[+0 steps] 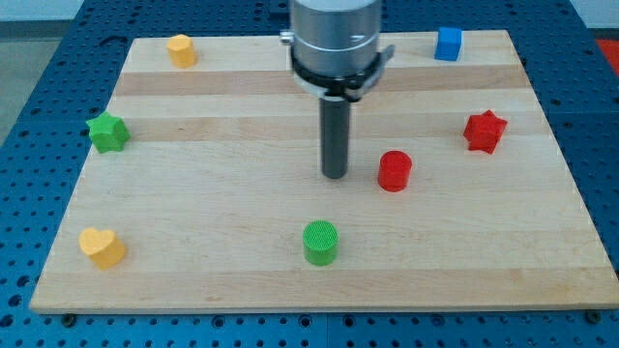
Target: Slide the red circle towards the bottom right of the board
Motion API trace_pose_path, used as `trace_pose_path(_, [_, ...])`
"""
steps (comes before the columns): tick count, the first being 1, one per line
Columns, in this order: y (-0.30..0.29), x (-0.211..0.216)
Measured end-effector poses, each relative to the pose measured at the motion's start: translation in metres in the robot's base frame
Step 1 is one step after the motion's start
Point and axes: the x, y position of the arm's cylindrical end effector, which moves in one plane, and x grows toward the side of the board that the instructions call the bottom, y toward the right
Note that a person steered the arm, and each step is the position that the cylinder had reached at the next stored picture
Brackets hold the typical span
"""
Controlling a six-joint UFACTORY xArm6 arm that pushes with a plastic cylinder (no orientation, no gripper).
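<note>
A: Where is the red circle [395, 171] sitting now?

B: It is still sitting near the board [193, 280] centre, far from the bottom right. My tip [335, 175], a bare rod gripping nothing, is standing just left of it.

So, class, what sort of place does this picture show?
Probably a robotics lab bench: a wooden board lies on a blue perforated table, small coloured blocks such as the red circle sit on it, and my tip rests left of that circle.

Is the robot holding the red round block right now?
No, nothing is held. I have only a rod, and my tip rests on the wooden board, just to the view's left of the red circle block, apart from it.
</note>
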Motion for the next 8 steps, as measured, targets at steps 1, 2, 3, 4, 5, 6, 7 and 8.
trace_pose_path(1, [0.061,0.031])
trace_pose_path(2, [0.079,0.038])
trace_pose_path(3, [0.034,0.038])
trace_pose_path(4, [-0.017,0.029])
trace_pose_path(5, [-0.022,-0.001])
trace_pose_path(6, [0.009,-0.007])
trace_pose_path(7, [0.060,-0.007])
trace_pose_path(8, [0.099,-0.003])
